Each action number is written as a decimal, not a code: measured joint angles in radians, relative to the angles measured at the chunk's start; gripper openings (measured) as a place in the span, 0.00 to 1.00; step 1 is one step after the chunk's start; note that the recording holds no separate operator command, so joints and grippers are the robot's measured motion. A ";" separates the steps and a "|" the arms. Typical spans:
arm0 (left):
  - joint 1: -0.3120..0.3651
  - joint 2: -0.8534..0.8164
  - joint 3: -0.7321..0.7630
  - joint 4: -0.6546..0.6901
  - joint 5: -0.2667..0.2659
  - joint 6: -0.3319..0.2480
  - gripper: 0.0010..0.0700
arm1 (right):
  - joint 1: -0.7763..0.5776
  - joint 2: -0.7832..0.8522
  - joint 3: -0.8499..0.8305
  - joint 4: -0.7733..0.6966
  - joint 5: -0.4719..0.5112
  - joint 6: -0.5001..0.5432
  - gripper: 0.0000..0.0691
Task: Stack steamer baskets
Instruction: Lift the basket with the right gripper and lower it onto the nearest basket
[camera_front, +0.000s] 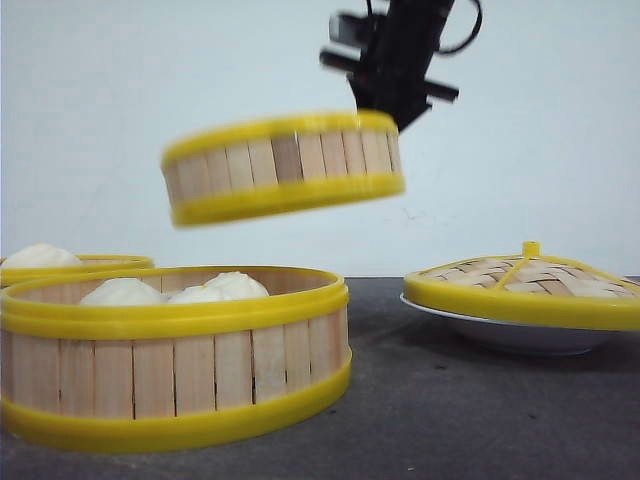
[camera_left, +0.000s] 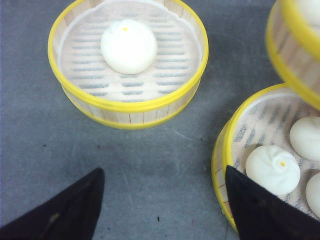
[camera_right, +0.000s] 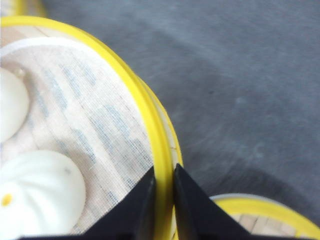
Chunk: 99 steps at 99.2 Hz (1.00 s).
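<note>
The right gripper (camera_right: 164, 200) holds the lifted steamer basket (camera_front: 283, 166) by its wall: in the right wrist view the fingers (camera_right: 142, 210) are pinched narrow on the yellow rim, one inside, one outside. An edge grip leaves the basket's underside free for seating on another rim, but the load hangs off-centre, hence the tilt seen in the front view, far side from the grip sagging lower. The basket is airborne, well above the tabletop (camera_front: 450, 400), approx. over the near-left steamer basket (camera_front: 175, 355), which sits on the tabletop near its front-left corner w/ several buns (camera_front: 170, 291) inside; exact overlap cannot be judged from one front view. A third steamer basket (camera_left: 128, 62), one bun in it, stands behind at the left edge. The left gripper (camera_left: 160, 205) hovers w/ fingers spread wide, holding nothing, between these two baskets. The woven lid (camera_front: 525, 285) rests on a white plate (camera_front: 515, 335) at the right side, apart from the stacking zone. Next step likely: level, centre, lower rim-to-rim.
</note>
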 joint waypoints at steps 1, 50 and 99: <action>0.000 0.000 0.000 -0.001 0.000 0.001 0.66 | 0.002 -0.008 0.000 -0.005 -0.005 -0.001 0.05; 0.000 0.000 0.000 -0.013 0.000 0.013 0.66 | 0.069 -0.309 -0.183 0.006 -0.038 -0.027 0.05; 0.000 0.000 0.000 -0.014 -0.001 0.013 0.66 | 0.140 -0.492 -0.697 0.311 -0.094 -0.031 0.05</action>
